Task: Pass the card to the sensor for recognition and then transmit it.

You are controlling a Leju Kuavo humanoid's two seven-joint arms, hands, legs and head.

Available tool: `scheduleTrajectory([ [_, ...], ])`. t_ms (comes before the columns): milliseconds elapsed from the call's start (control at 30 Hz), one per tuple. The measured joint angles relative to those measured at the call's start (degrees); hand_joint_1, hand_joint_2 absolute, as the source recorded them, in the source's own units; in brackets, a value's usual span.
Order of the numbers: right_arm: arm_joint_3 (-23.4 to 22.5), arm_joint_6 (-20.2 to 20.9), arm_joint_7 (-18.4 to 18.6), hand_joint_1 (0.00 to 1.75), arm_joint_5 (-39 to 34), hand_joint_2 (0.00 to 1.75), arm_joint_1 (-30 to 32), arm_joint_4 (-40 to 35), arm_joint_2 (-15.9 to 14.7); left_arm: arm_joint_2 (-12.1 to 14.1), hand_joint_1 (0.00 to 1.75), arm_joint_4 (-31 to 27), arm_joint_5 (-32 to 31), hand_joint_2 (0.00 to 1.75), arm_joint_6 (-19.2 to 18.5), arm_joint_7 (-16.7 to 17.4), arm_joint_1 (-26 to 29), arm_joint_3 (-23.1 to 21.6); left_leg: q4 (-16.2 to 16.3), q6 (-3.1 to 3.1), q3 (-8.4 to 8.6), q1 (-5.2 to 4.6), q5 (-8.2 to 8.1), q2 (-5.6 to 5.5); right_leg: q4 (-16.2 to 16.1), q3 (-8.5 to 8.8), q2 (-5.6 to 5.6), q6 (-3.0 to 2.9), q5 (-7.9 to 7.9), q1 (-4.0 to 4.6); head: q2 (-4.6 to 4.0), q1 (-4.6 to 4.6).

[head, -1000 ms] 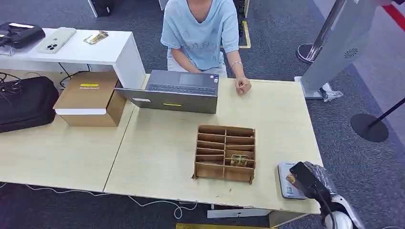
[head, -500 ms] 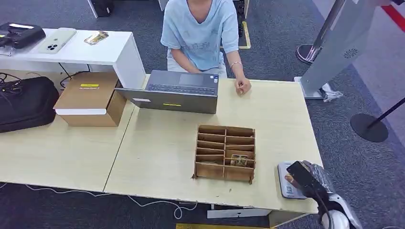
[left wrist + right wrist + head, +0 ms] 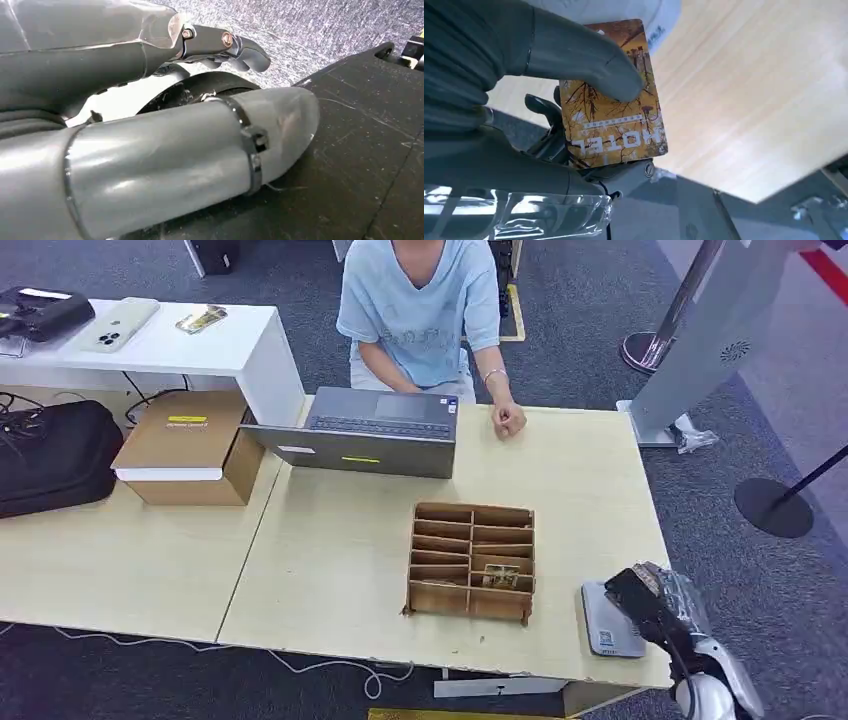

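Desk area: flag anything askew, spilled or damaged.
Nothing is spilled or broken. The sensor lies fully on the table, and the cardboard organizer holds one card in a near slot. The right hand holds the card flat.

table: pale wood grain | divider box: matt cardboard | card: glossy

Divided box mid-table, sensor right of it, laptop behind, perhaps a card inside.
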Motion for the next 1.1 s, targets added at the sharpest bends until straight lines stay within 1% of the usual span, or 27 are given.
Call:
scheduleTrajectory([
  [100, 0.0, -3.3, 0.0, 1.75, 2.6, 1.75, 0.1, -3.2, 0.4, 0.0, 0.00, 0.0, 0.0, 0.00, -0.5, 0.1, -0.2, 0.0, 0.0, 0.00, 0.00, 0.00, 0.00, 0.00, 0.0, -0.01, 0.01, 0.00, 0.00, 0.00, 0.00, 0.00],
  [267, 1.1, -9.1, 0.2, 1.75, 9.6, 1.75, -0.4, -8.9, 1.2, 0.0, 0.00, 0.0, -0.2, 0.00, -1.0, 0.1, -0.5, 0.0, 0.0, -0.01, -0.02, 0.01, 0.00, 0.01, 0.0, -0.01, 0.01, 0.00, 0.00, 0.01, 0.00, 0.00],
  [400, 4.1, -11.1, -0.7, 1.75, 12.6, 1.75, -2.1, -11.9, 1.6, 0.0, 0.00, 0.0, -0.5, 0.00, -1.7, 0.1, -0.8, 0.0, 0.0, -0.02, -0.03, 0.01, 0.01, 0.01, 0.1, -0.01, 0.02, 0.00, 0.00, 0.01, 0.00, 0.00],
  [533, 8.4, -11.9, -0.8, 1.75, 14.1, 1.75, -6.4, -12.5, 1.5, 0.0, 0.00, 0.0, -0.8, 0.00, -2.4, 0.1, -1.1, -0.1, 0.0, -0.05, -0.01, 0.01, 0.05, 0.07, 0.1, -0.01, 0.06, -0.02, 0.02, 0.01, 0.00, 0.02],
  [667, 13.0, -13.8, 0.0, 1.75, 17.7, 1.75, -14.2, -10.3, 1.2, 0.0, 0.00, 0.0, -0.9, 0.00, -2.5, 0.1, -1.3, -0.1, 0.0, -0.06, -0.01, 0.01, 0.09, 0.13, 0.1, -0.03, 0.13, -0.06, 0.12, 0.00, 0.00, 0.00],
  [833, 18.8, -14.5, 0.5, 1.75, 20.9, 1.75, -25.3, -5.3, 1.2, -0.1, 0.00, 0.0, -1.3, 0.00, -2.6, 0.0, -1.6, -0.2, 0.0, -0.11, -0.01, 0.01, 0.20, 0.15, 0.1, -0.05, 0.14, -0.09, 0.16, 0.01, 0.00, 0.02],
  [1000, 24.5, -14.3, -1.4, 1.75, 21.7, 1.75, -36.0, 1.1, 1.6, -0.1, 0.00, 0.0, -1.8, 0.00, -2.8, 0.0, -1.8, -0.7, 0.0, -0.12, -0.02, 0.02, 0.21, 0.14, 0.1, -0.08, 0.14, -0.10, 0.16, 0.02, 0.00, 0.00],
  [1100, 27.6, -13.6, -2.3, 1.75, 20.8, 1.75, -41.9, 5.6, 2.9, -0.1, 0.00, 0.0, -1.8, 0.00, -2.8, -0.1, -1.9, -1.1, 0.0, -0.12, -0.09, 0.03, 0.21, 0.10, 0.2, -0.09, 0.11, -0.10, 0.16, 0.02, 0.00, 0.00],
])
